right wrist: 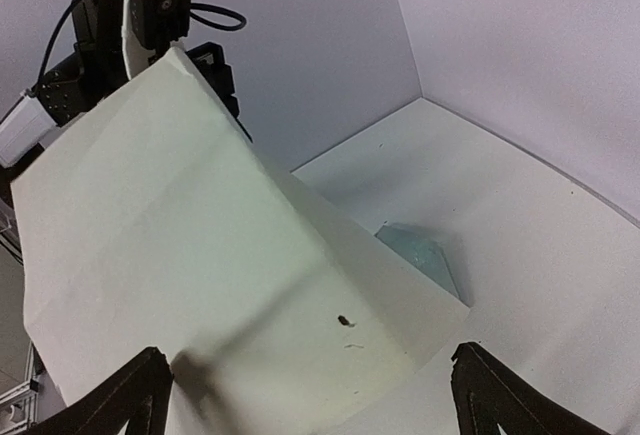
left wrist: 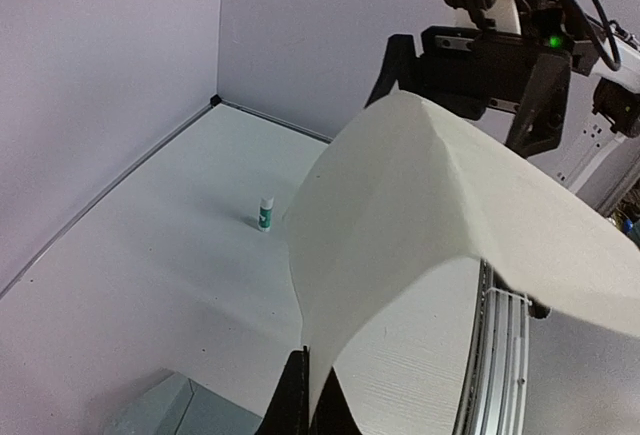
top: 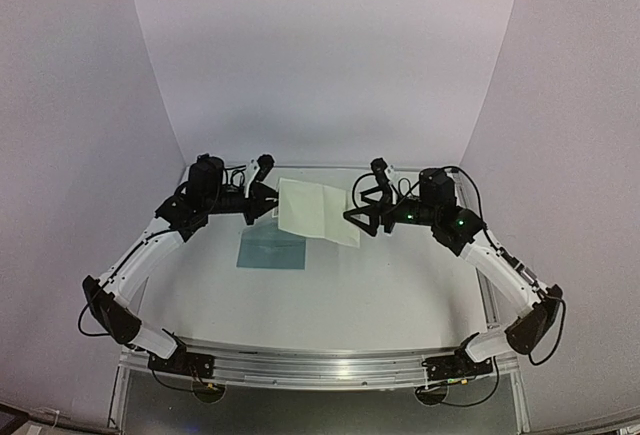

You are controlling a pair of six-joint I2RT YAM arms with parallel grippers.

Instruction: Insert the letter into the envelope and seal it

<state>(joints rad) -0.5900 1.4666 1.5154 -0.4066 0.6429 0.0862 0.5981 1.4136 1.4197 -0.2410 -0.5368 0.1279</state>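
The letter (top: 318,211), showing a plain cream face, hangs bowed in the air between both arms. My left gripper (top: 272,201) is shut on its left edge; in the left wrist view the black fingertips (left wrist: 292,400) pinch the sheet (left wrist: 430,225) at the bottom. My right gripper (top: 359,211) stands open at the letter's right edge. In the right wrist view its fingers (right wrist: 135,395) stand wide apart on either side of the sheet's (right wrist: 200,255) lower corner, not closed on it. The teal envelope (top: 272,251) lies flat on the table below, partly hidden by the letter (right wrist: 425,258).
A small green-and-white glue stick (left wrist: 265,213) stands upright on the table towards the back corner. White walls enclose the table on three sides. A metal rail (left wrist: 495,355) runs along the near edge by the arm bases.
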